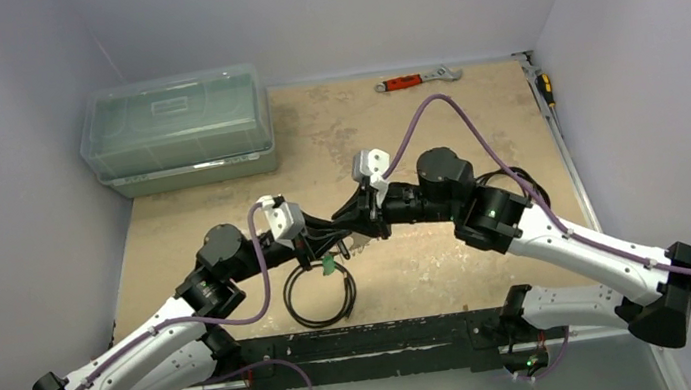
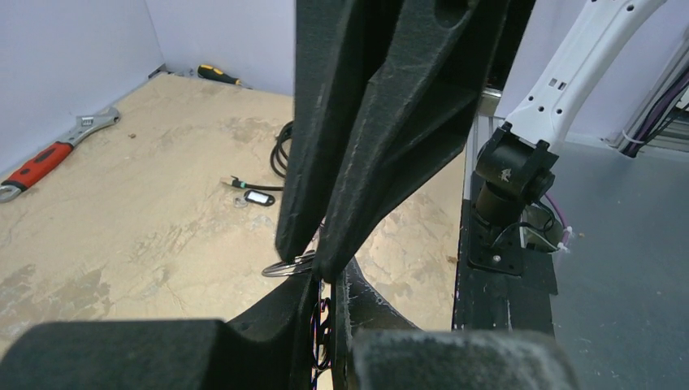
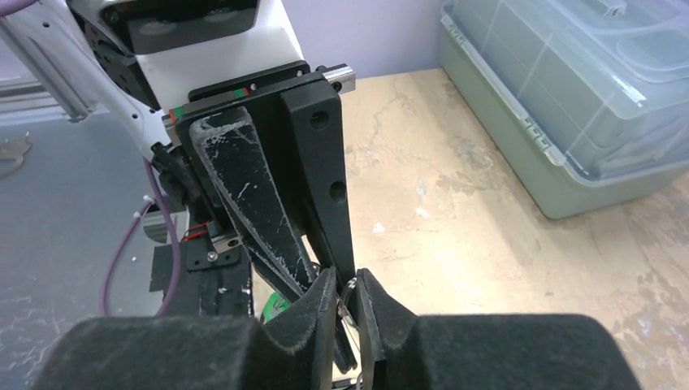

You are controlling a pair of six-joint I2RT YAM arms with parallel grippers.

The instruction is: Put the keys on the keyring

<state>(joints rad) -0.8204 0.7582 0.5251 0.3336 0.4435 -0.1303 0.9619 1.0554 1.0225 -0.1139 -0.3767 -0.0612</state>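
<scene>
Your left gripper (image 2: 329, 286) is clamped shut, the keyring (image 2: 284, 267) jutting just beside its fingertips. Your right gripper (image 3: 347, 282) stands narrowly apart around the keyring; grip unclear.

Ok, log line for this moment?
left claw: shut | right claw: near-shut, metal bit between tips | keyring: at meeting tips, holder unclear

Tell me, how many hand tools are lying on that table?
2: a red-handled wrench at the far edge, and a yellow-and-black screwdriver along the right edge. Others could be hidden from these views.
</scene>
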